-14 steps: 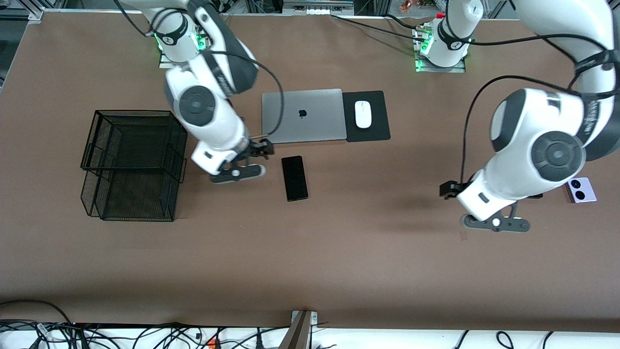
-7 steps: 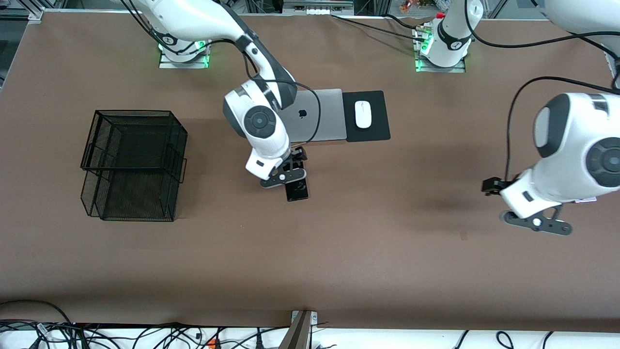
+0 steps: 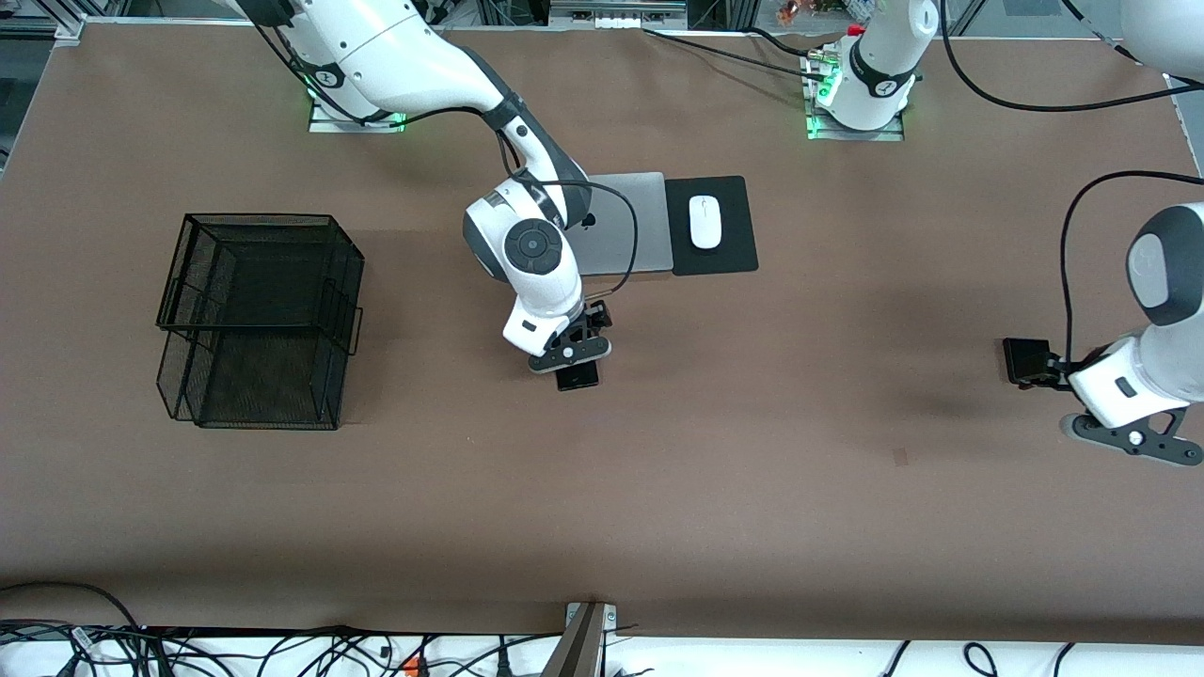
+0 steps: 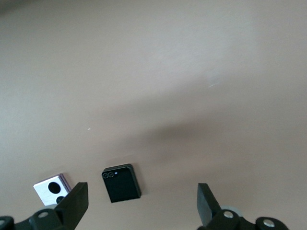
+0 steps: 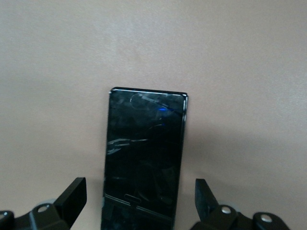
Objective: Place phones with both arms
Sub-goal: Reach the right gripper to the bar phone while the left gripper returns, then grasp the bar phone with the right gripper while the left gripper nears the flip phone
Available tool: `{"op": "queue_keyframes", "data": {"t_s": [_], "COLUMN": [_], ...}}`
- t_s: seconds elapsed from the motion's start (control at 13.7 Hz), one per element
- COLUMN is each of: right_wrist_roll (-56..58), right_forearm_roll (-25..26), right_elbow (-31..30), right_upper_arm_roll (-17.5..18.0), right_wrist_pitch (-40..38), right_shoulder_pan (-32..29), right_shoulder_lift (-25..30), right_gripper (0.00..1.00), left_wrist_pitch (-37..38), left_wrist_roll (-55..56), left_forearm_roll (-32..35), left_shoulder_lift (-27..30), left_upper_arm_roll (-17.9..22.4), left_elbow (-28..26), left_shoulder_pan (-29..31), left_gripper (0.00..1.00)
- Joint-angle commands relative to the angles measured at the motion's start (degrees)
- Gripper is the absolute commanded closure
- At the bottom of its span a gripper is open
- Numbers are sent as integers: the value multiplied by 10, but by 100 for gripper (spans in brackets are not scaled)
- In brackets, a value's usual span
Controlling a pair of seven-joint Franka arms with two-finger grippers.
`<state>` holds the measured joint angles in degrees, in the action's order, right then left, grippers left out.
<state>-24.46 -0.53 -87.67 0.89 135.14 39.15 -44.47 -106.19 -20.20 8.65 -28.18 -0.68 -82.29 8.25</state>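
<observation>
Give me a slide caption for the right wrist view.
Right claw, open, poised over the black phone lying flat on the brown table.

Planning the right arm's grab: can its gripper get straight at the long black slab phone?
Probably yes: the right gripper hangs open over the long black slab phone, fingers straddling it, nothing between.

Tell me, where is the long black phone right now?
The long flat black phone lies on the brown table, nearer the front camera than the closed silver laptop, directly under the right gripper, whose jaws stand open over it.
</observation>
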Motion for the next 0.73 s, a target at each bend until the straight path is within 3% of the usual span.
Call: {"op": "queue_keyframes", "data": {"t_s": [0.0,0.22,0.51,0.66], "right_wrist_roll": [-13,-31,-34,-38], "right_forearm_roll": [10,7,6,7], "right_elbow": [13,16,22,22], "right_upper_arm_roll": [-4,-4,-4,-4], "right_wrist_pitch": [12,19,21,21], "right_shoulder_pan": [1,6,7,9], "right_shoulder_lift": [-18,-28,-35,-35], "right_gripper": [0,0,0,0], "left_wrist_pitch": [-22,-39,-136,-156], "left_wrist_roll": [-15,-11,-12,-8], "left_forearm_roll": [8,7,7,5], "left_shoulder_lift": [9,-2,3,-3], "left_upper_arm_roll": [-7,-7,-7,-7], "left_elbow": [-36,-59,-142,-154], "left_shoulder_pan": [40,63,92,106], "left_gripper": [0,0,0,0]}}
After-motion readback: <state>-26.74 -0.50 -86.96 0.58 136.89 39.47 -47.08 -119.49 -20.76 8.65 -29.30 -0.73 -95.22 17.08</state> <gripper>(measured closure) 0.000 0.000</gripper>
